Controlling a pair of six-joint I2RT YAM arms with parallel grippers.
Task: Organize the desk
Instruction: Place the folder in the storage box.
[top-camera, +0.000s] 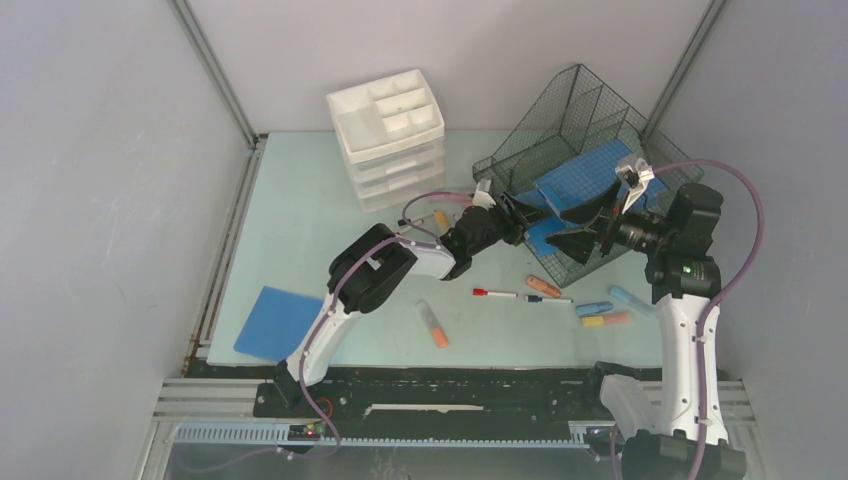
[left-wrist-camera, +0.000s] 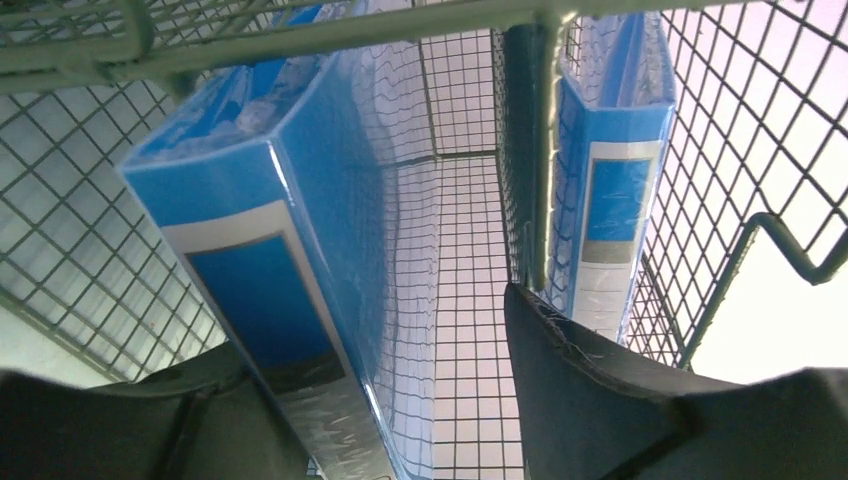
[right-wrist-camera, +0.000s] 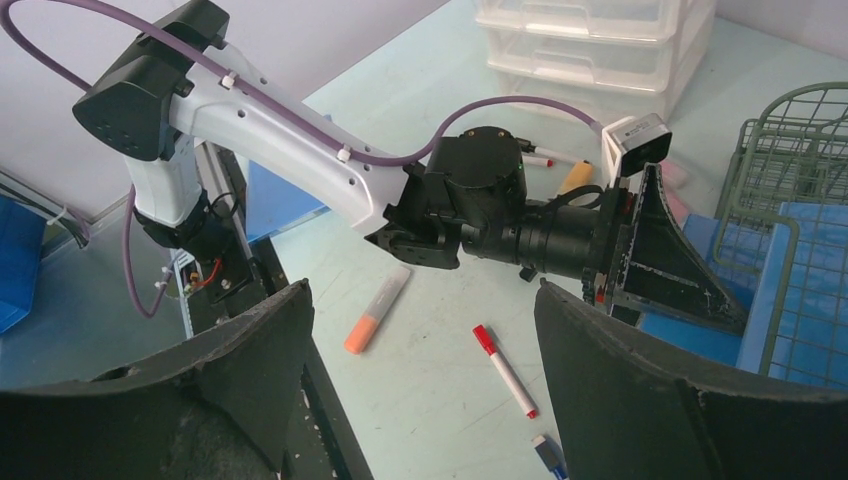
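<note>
Left pincer (top-camera: 524, 216) spread inside the wire tray (top-camera: 560, 108), perhaps against a blue folder (left-wrist-camera: 262, 292); right pincer (right-wrist-camera: 420, 296) wide apart, empty.

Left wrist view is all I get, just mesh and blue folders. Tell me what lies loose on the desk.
Observer: Several markers lie scattered on the desk in front of the wire tray, plus an orange highlighter nearer the arms.
Operator: Report any folder outside the tray.
Observer: One blue folder lies flat near the desk's near left corner.
Operator: Give me the right gripper.
Observer: The right gripper is open and empty, at the tray's front.
</note>
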